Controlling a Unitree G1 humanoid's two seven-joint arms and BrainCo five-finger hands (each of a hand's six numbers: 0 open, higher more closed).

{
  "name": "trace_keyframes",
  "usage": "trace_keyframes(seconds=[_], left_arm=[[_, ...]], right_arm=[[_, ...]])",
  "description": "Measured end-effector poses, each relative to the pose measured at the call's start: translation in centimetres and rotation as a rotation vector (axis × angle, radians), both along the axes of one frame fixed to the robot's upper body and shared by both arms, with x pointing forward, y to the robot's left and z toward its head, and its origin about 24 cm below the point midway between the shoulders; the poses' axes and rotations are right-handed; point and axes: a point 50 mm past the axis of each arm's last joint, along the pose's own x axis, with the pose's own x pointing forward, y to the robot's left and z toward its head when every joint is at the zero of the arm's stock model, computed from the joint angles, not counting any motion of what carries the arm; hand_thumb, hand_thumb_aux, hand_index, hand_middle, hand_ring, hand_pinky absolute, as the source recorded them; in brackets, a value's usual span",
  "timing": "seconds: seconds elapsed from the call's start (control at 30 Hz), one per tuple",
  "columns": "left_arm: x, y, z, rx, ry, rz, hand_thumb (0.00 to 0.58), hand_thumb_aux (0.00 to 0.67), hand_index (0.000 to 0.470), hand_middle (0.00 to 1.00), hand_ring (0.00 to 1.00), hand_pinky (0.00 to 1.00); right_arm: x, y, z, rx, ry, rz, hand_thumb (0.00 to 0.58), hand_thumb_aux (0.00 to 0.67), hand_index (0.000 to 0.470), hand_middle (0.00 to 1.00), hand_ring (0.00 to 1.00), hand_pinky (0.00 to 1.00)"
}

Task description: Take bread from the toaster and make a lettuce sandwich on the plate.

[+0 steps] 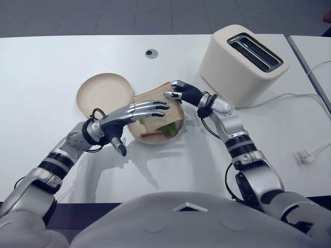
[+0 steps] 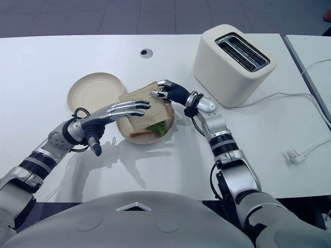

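On the white desk (image 1: 51,62), a round tan plate (image 1: 138,137) sits near the middle, and the pale, brown-crusted top slice of bread (image 1: 155,94) lies over it. The slice is tilted, with its far corner lifted toward 12 o'clock. The right robot hand (image 1: 186,93) comes in from 3 o'clock, its dark fingers pinched together on the far right edge of that slice, close to the raised corner. The left robot hand (image 1: 121,121) reaches in from 8 o'clock with its silver fingers (image 1: 150,107) stretched out flat and apart across the near left part of the slice. Its thumb hangs down toward the desk and it grips nothing; the fingertips are above the bread, not pressing it. Under the slice, a green lettuce leaf (image 1: 168,129) peeks out at the plate's 5 o'clock side, next to the brown crust of a lower slice of bread (image 1: 152,133) at 6 o'clock. A second round, cream-coloured plate (image 1: 105,94) lies just beside the first at 10 o'clock. The cream two-slot toaster (image 1: 240,64) stands at 2 o'clock from the sandwich plate, just beyond the right robot hand's wrist. Its white cable and plug (image 1: 309,156) trail off across the desk toward 4 o'clock. A small dark round grommet (image 1: 151,53) is set in the desk at 12 o'clock.
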Motion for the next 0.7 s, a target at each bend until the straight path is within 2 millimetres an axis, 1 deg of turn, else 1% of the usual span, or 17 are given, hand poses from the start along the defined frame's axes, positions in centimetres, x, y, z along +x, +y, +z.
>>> trace_keyframes(seconds=[0.1,0.2,0.33,0.4,0.43,0.47,0.5,0.53,0.57,0.6,0.63,0.67,0.7], left_arm=[[0.5,-0.1,-1.3,0.1,0.021,0.031,0.0,0.0,0.0,0.0,0.0,0.0],[0.6,-0.3,-1.7,0.15,0.022,0.032,0.0,0.0,0.0,0.0,0.0,0.0],[0.6,-0.5,-2.3,0.199,0.032,0.026,0.0,0.0,0.0,0.0,0.0,0.0],[0.6,-0.6,-2.6,0.228,0.04,0.019,0.0,0.0,0.0,0.0,0.0,0.0],[0.6,-0.6,-2.8,0.246,0.044,0.012,0.0,0.0,0.0,0.0,0.0,0.0],[0.6,-0.7,-3.0,0.259,0.053,0.003,0.0,0.0,0.0,0.0,0.0,0.0],[0.6,-0.8,-3.2,0.275,0.055,-0.004,0.0,0.0,0.0,0.0,0.0,0.0],[0.7,-0.9,-3.4,0.298,0.057,-0.015,0.0,0.0,0.0,0.0,0.0,0.0],[0.7,-1.1,-3.7,0.313,0.062,-0.025,0.0,0.0,0.0,0.0,0.0,0.0],[0.9,-1.5,-3.7,0.316,0.059,-0.037,0.0,0.0,0.0,0.0,0.0,0.0],[0.9,-1.7,-3.7,0.316,0.058,-0.046,0.0,0.0,0.0,0.0,0.0,0.0],[1.0,-2.0,-3.7,0.313,0.059,-0.053,0.0,0.0,0.0,0.0,0.0,0.0],[1.1,-2.2,-3.8,0.317,0.063,-0.058,0.0,0.0,0.0,0.0,0.0,0.0]], right_arm=[[0.0,0.4,-0.1,-0.094,-0.061,-0.037,0.58,0.67,0.47,0.87,0.87,0.87],[0.1,1.0,0.0,-0.203,-0.173,-0.065,0.58,0.67,0.47,0.86,0.86,0.86],[0.0,1.7,0.0,-0.323,-0.285,-0.048,0.58,0.67,0.47,0.85,0.85,0.85],[0.1,1.7,0.0,-0.374,-0.332,-0.049,0.58,0.67,0.47,0.81,0.81,0.81],[0.1,1.6,-0.2,-0.403,-0.348,-0.044,0.58,0.67,0.47,0.77,0.77,0.77],[0.1,1.6,-0.3,-0.424,-0.367,-0.041,0.429,0.328,0.23,0.67,0.67,0.67],[0.2,1.5,-0.3,-0.445,-0.388,-0.04,0.0,0.0,0.0,0.6,0.6,0.6],[0.3,1.2,-0.4,-0.489,-0.421,-0.05,0.0,0.0,0.0,0.53,0.53,0.53],[0.3,1.0,-0.4,-0.526,-0.464,-0.056,0.0,0.0,0.0,0.4,0.4,0.4],[0.4,0.9,-0.2,-0.553,-0.526,-0.071,0.0,0.0,0.0,0.18,0.18,0.18],[0.6,0.8,0.0,-0.575,-0.576,-0.086,0.0,0.0,0.0,0.05,0.05,0.05],[0.8,0.7,0.4,-0.597,-0.644,-0.107,0.0,0.0,0.0,0.0,0.0,0.0],[1.2,0.5,0.9,-0.617,-0.72,-0.15,0.0,0.0,0.0,0.0,0.0,0.0]])
